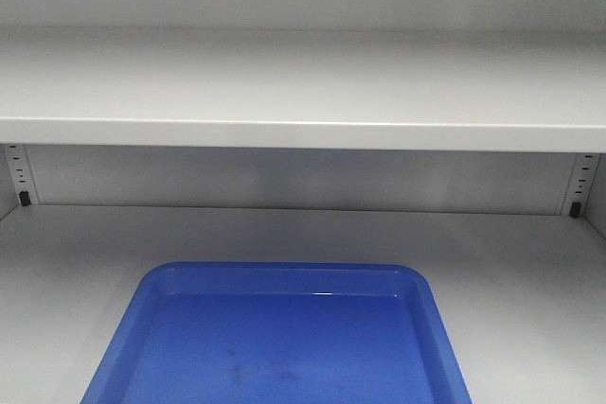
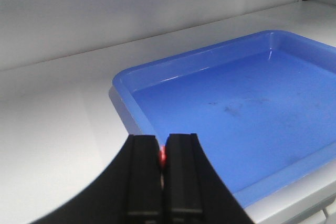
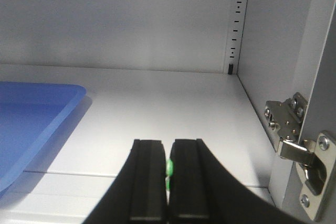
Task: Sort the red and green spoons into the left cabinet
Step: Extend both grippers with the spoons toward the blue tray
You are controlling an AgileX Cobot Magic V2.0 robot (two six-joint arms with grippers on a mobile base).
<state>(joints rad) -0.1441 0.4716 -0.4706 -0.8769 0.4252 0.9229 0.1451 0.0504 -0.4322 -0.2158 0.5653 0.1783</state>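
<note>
Blue tray [image 1: 284, 352] up front, parked in the left cabinet [image 1: 303, 182] under its shelf [image 1: 303, 92].
Left wrist: left gripper [image 2: 163, 142] by the tray's corner, jaws pinching the red spoon [image 2: 162, 155]. Right wrist: right gripper [image 3: 169, 148] off to the tray's right, jaws pinching the green spoon [image 3: 169, 169].

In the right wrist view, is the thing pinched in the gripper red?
No, the right gripper is shut on a bright green sliver, apparently the green spoon.
</note>
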